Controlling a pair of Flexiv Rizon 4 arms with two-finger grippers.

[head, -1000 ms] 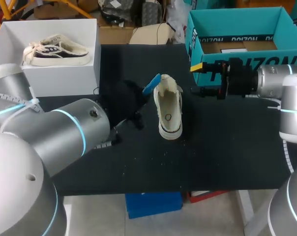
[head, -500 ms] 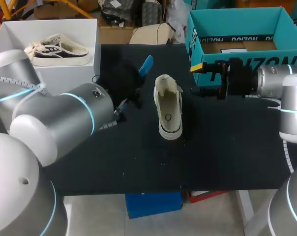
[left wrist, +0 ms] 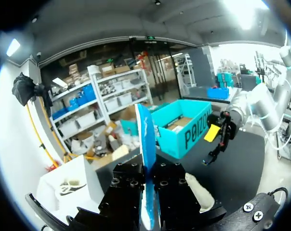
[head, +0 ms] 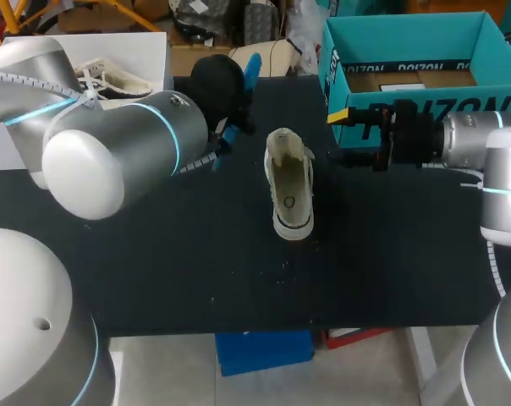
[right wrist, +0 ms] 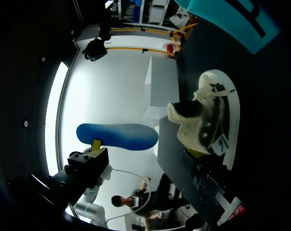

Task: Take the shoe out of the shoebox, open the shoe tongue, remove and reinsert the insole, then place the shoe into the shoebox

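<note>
One insole (head: 252, 66), pinched in my left gripper (left wrist: 149, 175), just moved to eleven o'clock of the shoe (head: 291, 182) (it's out now), my right gripper (head: 343, 135) spread wide, holding nothing.

shoe (head: 290, 193) cream, paler sole. insole (head: 252, 68) bright blue. shoebox (head: 336, 63) teal, black lettering. surface (head: 365, 254) black. second box (head: 137, 42) white; second shoe (head: 112, 82) cream and black. left arm (head: 120, 152), right arm (head: 484, 144) silver, cyan rings.

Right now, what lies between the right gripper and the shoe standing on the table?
Nothing. In the head view only bare black table top separates the open right gripper from the shoe.
</note>
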